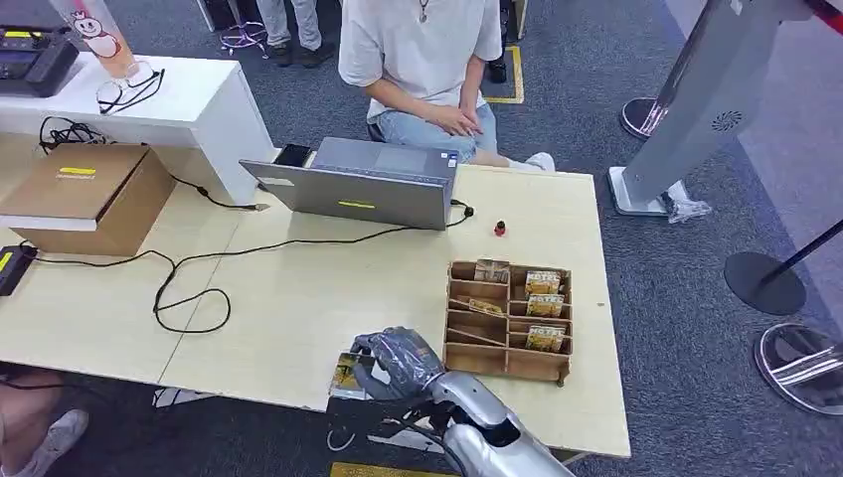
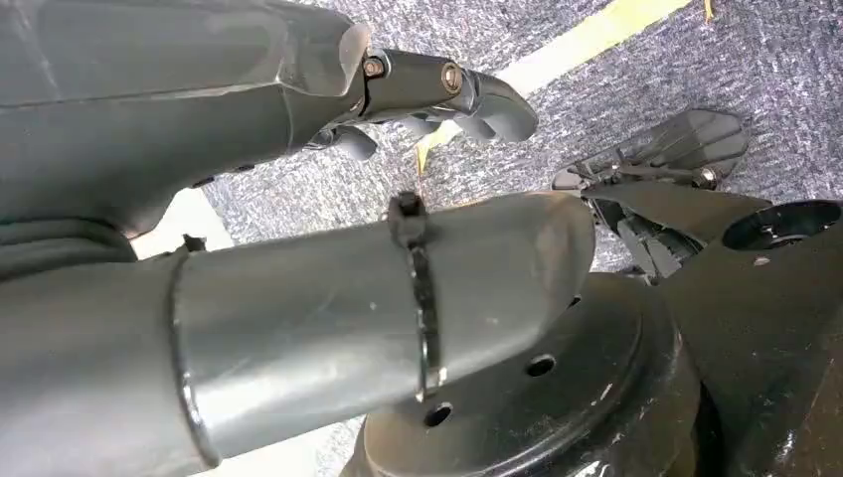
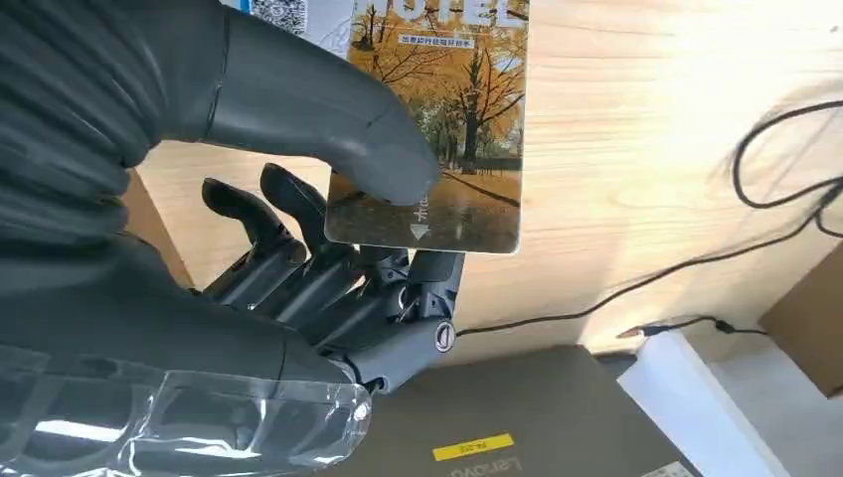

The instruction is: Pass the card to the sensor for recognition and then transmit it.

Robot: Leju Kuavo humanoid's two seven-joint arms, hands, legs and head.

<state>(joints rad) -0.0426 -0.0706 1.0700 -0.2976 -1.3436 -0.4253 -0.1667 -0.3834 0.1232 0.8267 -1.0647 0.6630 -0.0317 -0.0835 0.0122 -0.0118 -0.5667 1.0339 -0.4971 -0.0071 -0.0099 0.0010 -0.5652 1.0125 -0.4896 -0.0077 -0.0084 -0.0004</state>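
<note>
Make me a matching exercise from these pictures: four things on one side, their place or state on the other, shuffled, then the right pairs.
Things:
1. card
2. laptop
3. cardboard box
4. wooden organiser

Places or states:
A. open, at the table's far edge before a seated person
B. on the table's left end
C. pinched by the right hand
D. divided into compartments that hold cards

Pairs: 1-C, 2-A, 3-B, 4-D

The card [image 3: 437,129], pinched by the right hand [image 3: 328,199], carries a line of small Chinese characters across its autumn-tree picture, too small to read, with part of a QR code beside it. The laptop [image 3: 517,427] lid reads "Lenovo" near a yellow sticker [image 3: 474,446] whose print is illegible.
</note>
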